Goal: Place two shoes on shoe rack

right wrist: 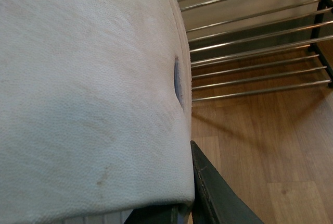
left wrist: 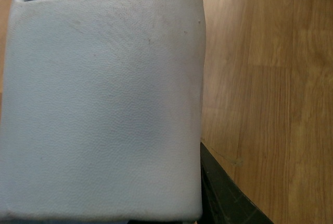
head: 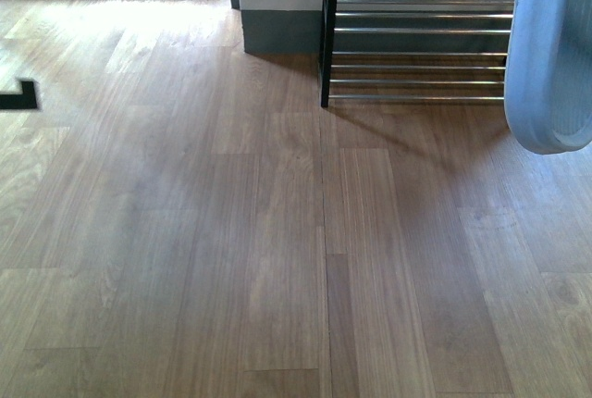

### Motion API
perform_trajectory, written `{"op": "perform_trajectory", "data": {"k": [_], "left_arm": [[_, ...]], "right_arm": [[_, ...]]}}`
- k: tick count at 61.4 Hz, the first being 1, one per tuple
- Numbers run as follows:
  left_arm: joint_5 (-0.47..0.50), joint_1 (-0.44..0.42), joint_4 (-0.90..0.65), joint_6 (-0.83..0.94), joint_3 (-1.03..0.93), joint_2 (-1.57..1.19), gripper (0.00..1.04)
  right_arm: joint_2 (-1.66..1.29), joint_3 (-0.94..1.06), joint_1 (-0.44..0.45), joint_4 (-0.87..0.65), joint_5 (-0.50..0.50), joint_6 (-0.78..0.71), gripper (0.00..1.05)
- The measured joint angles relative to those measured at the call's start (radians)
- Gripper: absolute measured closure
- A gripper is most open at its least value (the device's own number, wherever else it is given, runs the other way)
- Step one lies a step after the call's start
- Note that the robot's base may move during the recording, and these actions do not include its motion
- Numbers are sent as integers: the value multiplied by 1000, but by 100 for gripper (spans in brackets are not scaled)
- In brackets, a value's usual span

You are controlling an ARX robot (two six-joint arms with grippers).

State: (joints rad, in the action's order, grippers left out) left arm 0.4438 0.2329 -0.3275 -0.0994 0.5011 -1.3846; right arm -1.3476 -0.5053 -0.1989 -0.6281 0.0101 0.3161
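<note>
- The right-hand slide (head: 550, 55), pale blue-white rubber, hangs heel-down above the wooden floor (head: 231, 231) at the right edge of the front view. It is in front of the shoe rack (head: 421, 31) and touches neither rack nor floor.
- The right gripper (right wrist: 208, 193) shows only one dark finger, tucked against the edge of the slide's broad strap. Since the shoe hangs in the air, the gripper is judged to be pinched onto that strap, the easiest part of a slide to hold.
- The vertical hang probably comes from that hold: gripped by the strap, the sole drops under its own weight.
- The rack's silver rods run close behind the strap in the right wrist view, so this shoe looks to be on its approach. No shoe rests on the rods that show.
- The left-hand slide (left wrist: 104, 109) fills the left wrist view, with bare floor beside it and no rack in sight.
- The left gripper (left wrist: 223, 193) also shows a single dark finger at the strap's edge. Whether it is clamped or merely alongside cannot be told, nor whether this slide is off the floor.
- The rods are thin and gapped, so a sole set down tilted could slip between them.
</note>
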Motion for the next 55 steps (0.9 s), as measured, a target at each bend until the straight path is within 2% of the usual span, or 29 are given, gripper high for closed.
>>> {"op": "perform_trajectory", "data": {"k": [9, 17, 55], "left_arm": [[134, 117, 192, 34, -29, 323, 103], [166, 169, 245, 43, -42, 446, 103], [177, 172, 249, 50, -48, 454, 103]], "right_arm": [[0, 0, 0, 0, 0, 0, 103], [0, 0, 0, 0, 0, 0, 103], [0, 0, -3, 0, -2, 0, 103]]}}
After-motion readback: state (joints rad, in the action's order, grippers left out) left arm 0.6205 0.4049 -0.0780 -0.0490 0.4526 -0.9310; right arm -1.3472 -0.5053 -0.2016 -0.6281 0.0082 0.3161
